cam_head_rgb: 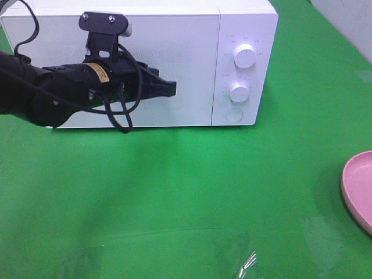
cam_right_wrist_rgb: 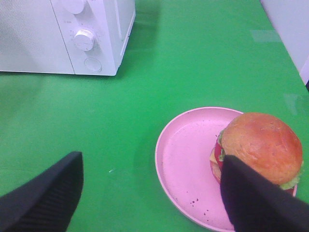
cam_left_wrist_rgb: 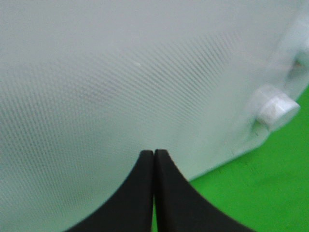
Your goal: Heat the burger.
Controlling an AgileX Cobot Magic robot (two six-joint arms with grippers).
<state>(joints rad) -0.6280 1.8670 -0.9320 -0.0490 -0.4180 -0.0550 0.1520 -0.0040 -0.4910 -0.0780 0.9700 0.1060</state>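
The microwave [cam_head_rgb: 136, 61] is seen standing at the back of the green table [cam_head_rgb: 174, 192], its door shut and its two dials [cam_head_rgb: 244, 56] set down the right-hand panel. The left gripper [cam_head_rgb: 168, 88] is held just in front of the door face, pointing toward the control panel, and its fingertips are pressed together with nothing between them (the left wrist view shows them meeting along a thin seam against the door's mesh). Whether the door is actually touched cannot be told.

The pink plate [cam_right_wrist_rgb: 193, 169] is placed well apart from the microwave, at the right edge of the table, and only its rim is caught in the high view. The burger [cam_right_wrist_rgb: 258, 147] is seated on the plate's far-right side, bun up. The right gripper [cam_right_wrist_rgb: 149, 193] is spread wide above the plate, one finger [cam_right_wrist_rgb: 251, 198] near the burger, and nothing is held.

The coming move is judged to turn on this: the burger lies to the right, by the right arm, while the left arm is nearer the closed door, which would have to be opened first.
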